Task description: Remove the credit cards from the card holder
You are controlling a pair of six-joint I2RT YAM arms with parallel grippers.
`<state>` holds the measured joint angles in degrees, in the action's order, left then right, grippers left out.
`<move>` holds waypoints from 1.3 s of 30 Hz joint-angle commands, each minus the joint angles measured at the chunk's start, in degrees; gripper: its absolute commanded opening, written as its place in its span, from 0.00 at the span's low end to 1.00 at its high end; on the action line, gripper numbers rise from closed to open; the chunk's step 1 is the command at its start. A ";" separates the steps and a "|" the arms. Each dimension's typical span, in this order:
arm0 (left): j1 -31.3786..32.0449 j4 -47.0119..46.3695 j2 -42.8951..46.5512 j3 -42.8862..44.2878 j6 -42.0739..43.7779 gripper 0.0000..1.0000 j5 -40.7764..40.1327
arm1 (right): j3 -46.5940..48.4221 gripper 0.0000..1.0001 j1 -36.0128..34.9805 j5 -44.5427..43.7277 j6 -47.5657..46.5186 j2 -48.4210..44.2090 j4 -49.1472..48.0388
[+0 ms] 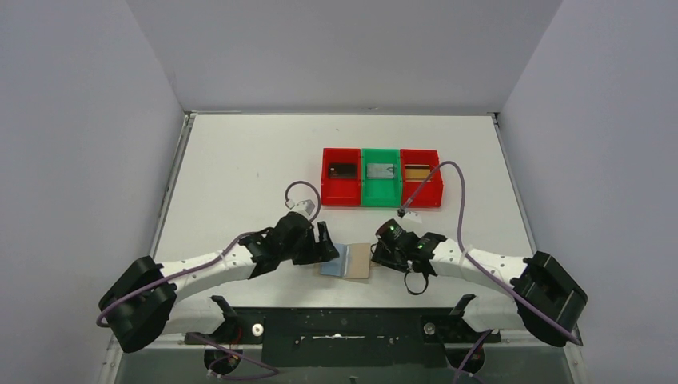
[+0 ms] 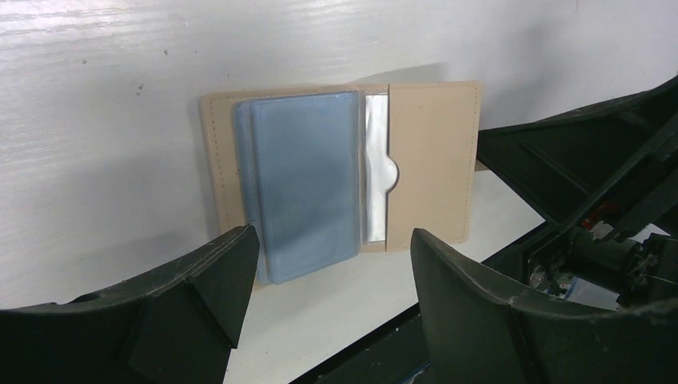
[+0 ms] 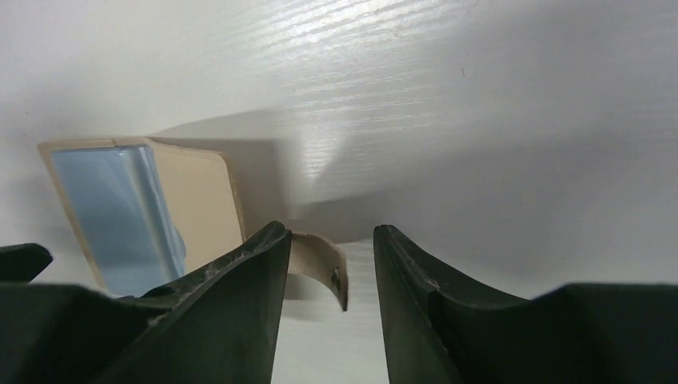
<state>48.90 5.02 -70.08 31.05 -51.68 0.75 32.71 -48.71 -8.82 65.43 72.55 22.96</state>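
Extracting step: judged to be the check for a last card. The card holder lies spread open and flat on the table, between the two claws.
Holder layout: the blue-grey sleeves lie on the half nearest the left claw, and the tan pocket is on the half nearest the right claw.
Pocket mouth: a silvery strip shows beside the thumb notch. Whether it is a card or lining cannot be told.
Left state: the left claw stands wide open and holds nothing, with the holder just ahead of its fingertips.
Right state: the right claw stands partly open. The closure tab curls up in the gap between its fingers and is not clamped.
Cards out: three credit cards, one dark, one grey and one tan, lie well beyond both claws, one in each of the row of trays.
Recommended hold: the right claw should close on the closure tab, or press the tan half down, so the holder cannot slide.
Recommended pull: the left claw should narrow, pinch the strip at the notch and draw it straight out toward itself, staying low and level.
Caution: a pinch that also catches the sleeves would likely lift the whole holder.
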 commanded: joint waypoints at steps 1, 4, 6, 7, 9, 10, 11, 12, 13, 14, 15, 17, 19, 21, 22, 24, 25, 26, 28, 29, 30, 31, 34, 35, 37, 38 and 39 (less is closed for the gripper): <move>-0.32 -3.44 -1.63 2.96 1.50 0.69 2.33 | 1.55 0.46 0.28 -3.00 -0.33 -4.25 0.21; -0.31 -3.71 -2.02 3.03 1.50 0.68 2.73 | 3.40 0.47 0.28 -2.37 -1.67 -6.68 0.31; -0.35 -4.14 -2.35 3.18 1.42 0.66 2.97 | 4.26 0.49 0.34 -1.47 -2.38 -8.15 -0.18; -0.31 -3.98 -2.54 3.41 1.43 0.66 2.82 | 4.67 0.50 0.33 -1.19 -2.45 -8.73 -0.21; -0.30 -3.56 -2.76 3.81 1.40 0.65 2.62 | 5.34 0.51 0.33 -0.12 -3.45 -9.69 -1.06; -0.32 -3.45 -2.78 3.84 1.41 0.65 2.47 | 5.97 0.51 0.26 0.42 -3.76 -10.05 -1.34; -0.35 -3.36 -2.85 3.87 1.41 0.64 2.35 | 6.49 0.51 0.28 0.76 -3.93 -10.27 -1.64; -0.35 -3.37 -2.91 3.73 1.34 0.64 2.35 | 6.79 0.51 0.16 1.42 -4.47 -10.47 -2.48; -0.31 -3.39 -2.95 3.74 1.25 0.63 2.37 | 6.91 0.51 0.16 2.69 -5.16 -10.65 -3.98; -0.30 -3.49 -3.03 3.68 1.23 0.62 2.51 | 6.97 0.49 0.14 4.04 -5.74 -10.57 -5.76; -0.30 -3.47 -2.97 3.59 1.15 0.61 2.50 | 7.12 0.46 0.11 5.44 -6.28 -10.14 -7.23; -0.31 -2.96 -2.60 3.56 0.92 0.60 1.95 | 7.89 0.42 -0.10 8.05 -6.97 -8.77 -9.83; -0.30 -1.45 -1.73 3.44 0.29 0.60 0.14 | 8.34 0.41 -0.42 9.87 -7.10 -6.67 -12.28; -0.35 -0.50 -0.24 2.76 -0.35 0.60 -1.25 | 9.15 0.39 -0.62 11.48 -7.07 -3.99 -13.82; -0.38 -0.05 0.74 2.38 -0.66 0.60 -2.10 | 9.55 0.38 -1.17 10.94 -6.56 -2.84 -13.90; -0.53 1.14 2.89 1.51 -1.61 0.60 -4.07 | 9.77 0.38 -1.55 11.19 -6.40 -0.40 -15.21; -0.57 1.74 4.12 1.02 -2.04 0.60 -5.45 | 9.93 0.38 -1.65 12.02 -6.76 0.91 -15.56; -0.64 2.72 5.38 0.60 -2.47 0.60 -6.62 | 10.44 0.38 -1.65 12.17 -6.79 2.44 -14.83; -0.83 3.99 8.11 -0.38 -3.58 0.62 -8.67 | 11.30 0.37 -1.69 11.61 -6.18 6.00 -12.21; -0.92 4.29 9.57 -0.90 -3.73 0.65 -9.43 | 11.29 0.36 -1.80 11.34 -6.05 7.20 -11.49; -0.96 4.57 10.93 -1.42 -3.92 0.69 -10.02 | 10.90 0.35 -2.01 11.15 -5.83 7.93 -11.39; -1.16 4.72 12.14 -1.83 -4.09 0.72 -10.45 | 10.11 0.35 -2.18 11.03 -5.60 8.31 -11.78; -1.52 3.88 14.70 -3.32 -4.22 0.88 -10.55 | 6.96 0.37 -2.46 11.01 -4.89 9.12 -13.70; -1.76 3.10 15.13 -3.88 -4.17 0.92 -9.89 | 6.21 0.37 -2.52 10.95 -4.73 9.48 -14.15; -2.03 0.39 15.22 -4.96 -4.07 0.94 -7.91 | 5.31 0.38 -2.40 10.71 -4.41 10.53 -14.07; -2.20 -0.92 14.98 -5.36 -4.05 0.94 -6.57 | 5.27 0.38 -2.44 10.00 -4.21 10.98 -13.49; -2.31 -2.04 14.45 -5.48 -4.00 0.94 -5.32 | 5.26 0.38 -2.59 9.27 -4.17 11.34 -12.98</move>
<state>47.29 8.69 -55.66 26.55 -55.35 -7.33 38.65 -50.74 2.50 60.29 82.56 11.05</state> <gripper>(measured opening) 0.936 0.377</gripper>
